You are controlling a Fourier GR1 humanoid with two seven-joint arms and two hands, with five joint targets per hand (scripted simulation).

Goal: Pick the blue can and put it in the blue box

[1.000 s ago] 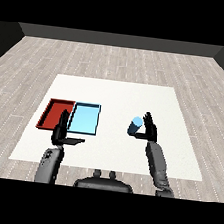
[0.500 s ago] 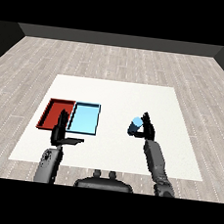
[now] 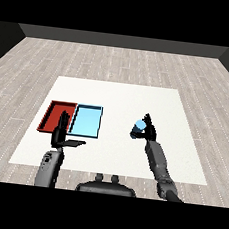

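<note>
The blue can [image 3: 138, 128] stands right of the table's middle, and my right hand [image 3: 148, 131] is open close at its right side. The light blue tray [image 3: 86, 120] lies at the left of the table with nothing in it. Beside it on the left lies the red tray [image 3: 55, 116]. My left hand [image 3: 62, 134] is held up in front of the two trays, its fingers straight and its thumb pointing right, holding nothing.
The white table [image 3: 118, 99] stretches wide between the can and the trays. A grey plank floor surrounds the table.
My right hand has moved in closer to the blue can, its fingers still open, and shifted slightly left. The left hand has stayed where it was.
</note>
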